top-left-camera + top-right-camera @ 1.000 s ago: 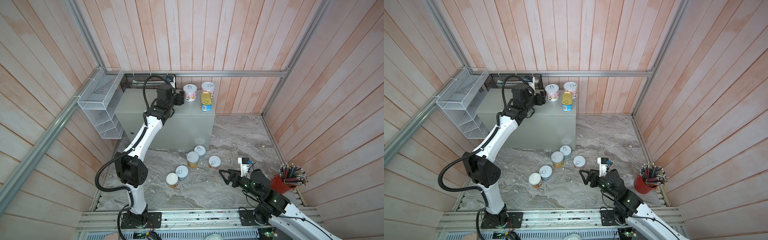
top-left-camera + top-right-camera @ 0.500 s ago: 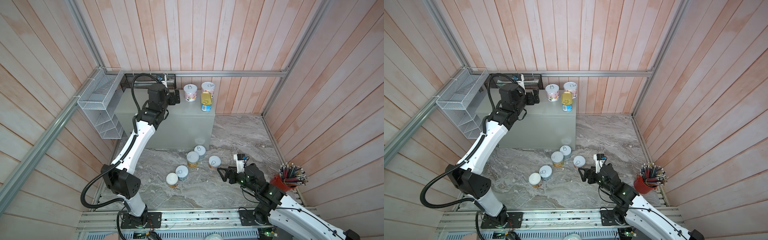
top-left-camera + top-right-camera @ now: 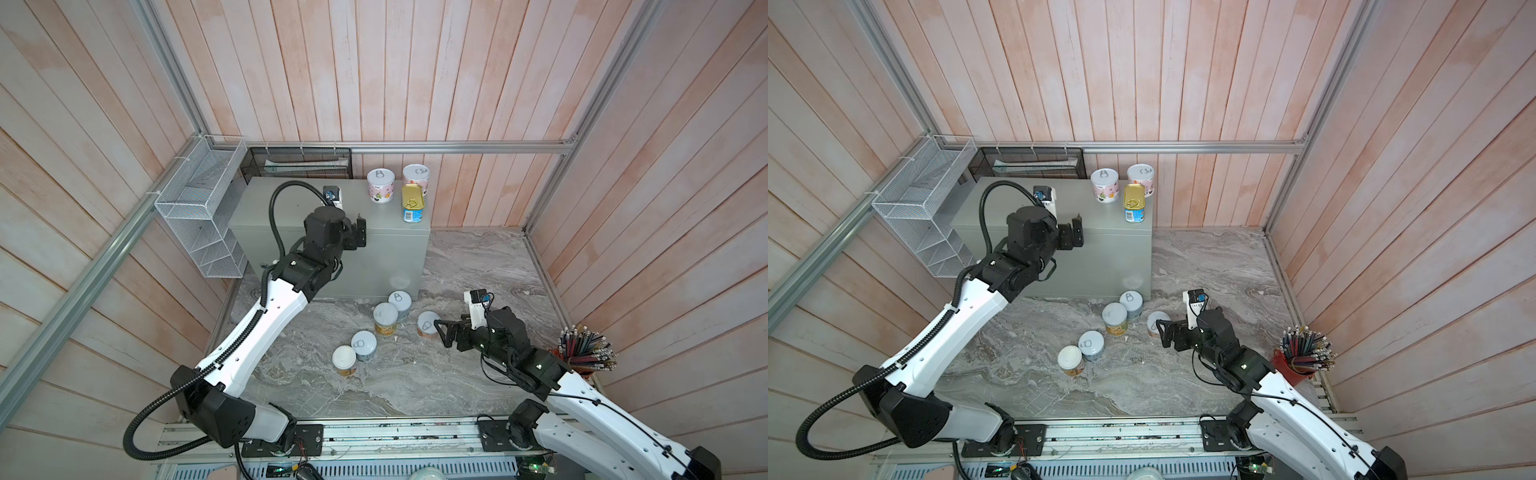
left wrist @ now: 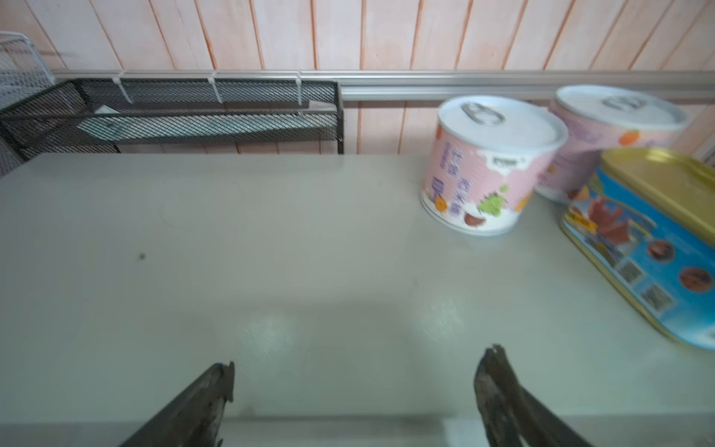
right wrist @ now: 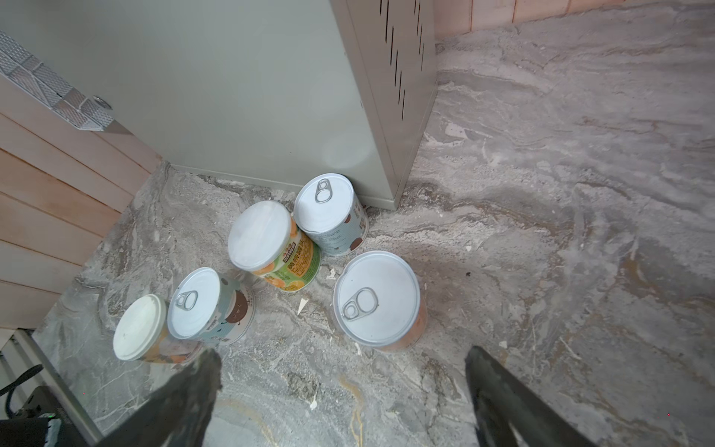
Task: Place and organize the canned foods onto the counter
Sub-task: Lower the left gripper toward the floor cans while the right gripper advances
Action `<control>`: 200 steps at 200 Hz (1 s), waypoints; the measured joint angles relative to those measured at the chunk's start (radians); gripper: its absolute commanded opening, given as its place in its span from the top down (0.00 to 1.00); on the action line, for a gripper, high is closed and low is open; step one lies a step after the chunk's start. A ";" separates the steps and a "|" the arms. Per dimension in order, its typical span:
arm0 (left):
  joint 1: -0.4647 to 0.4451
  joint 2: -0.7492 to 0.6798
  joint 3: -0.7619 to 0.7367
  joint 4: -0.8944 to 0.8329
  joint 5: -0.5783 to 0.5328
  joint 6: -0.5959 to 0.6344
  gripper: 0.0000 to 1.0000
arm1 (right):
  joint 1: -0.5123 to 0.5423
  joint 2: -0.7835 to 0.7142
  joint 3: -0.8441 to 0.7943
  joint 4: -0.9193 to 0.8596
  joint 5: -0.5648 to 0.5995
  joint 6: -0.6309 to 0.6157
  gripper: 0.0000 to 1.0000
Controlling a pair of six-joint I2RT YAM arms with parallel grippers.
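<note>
The left gripper [image 3: 359,232], jaws apart and empty, hangs in front of the flat grey metal counter [image 3: 291,208]. At the counter's right end stand two cylindrical pink cans [image 3: 380,186] and the rectangular gold-lidded blue tin [image 3: 412,202], its long axis front-to-back. Five floor cans [image 3: 385,318] stand upright on veined marble [image 3: 478,257]. The right gripper [image 3: 441,333], spread and empty, is just short of the nearest.

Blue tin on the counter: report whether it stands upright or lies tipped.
Upright: the blue tin rests on the counter with its gold pull-tab lid facing up.

round cans [image 3: 385,318]: 7 | blue tin [image 3: 413,202]: 1 | counter [image 3: 374,266]: 1 | white basket [image 3: 199,216]: 1 | pencil cup [image 3: 1292,371]: 1
</note>
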 measured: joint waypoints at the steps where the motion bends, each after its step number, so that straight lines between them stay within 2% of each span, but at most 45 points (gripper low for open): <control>1: -0.003 -0.003 -0.004 0.000 -0.002 0.000 0.00 | -0.001 0.001 0.001 -0.001 0.000 -0.002 0.02; 33: -0.122 -0.141 -0.154 -0.013 -0.043 -0.029 0.00 | -0.013 0.034 0.023 -0.031 -0.012 -0.044 0.02; 75: -0.219 -0.299 -0.287 -0.011 -0.064 -0.087 0.00 | -0.013 0.109 0.023 -0.043 -0.024 -0.067 0.02; 148: -0.253 -0.344 -0.549 0.022 -0.001 -0.129 0.00 | -0.013 0.187 0.020 -0.006 -0.020 0.010 0.02; 200: -0.287 -0.381 -0.688 0.194 0.080 -0.158 0.00 | -0.014 0.290 0.024 0.000 0.020 0.077 0.06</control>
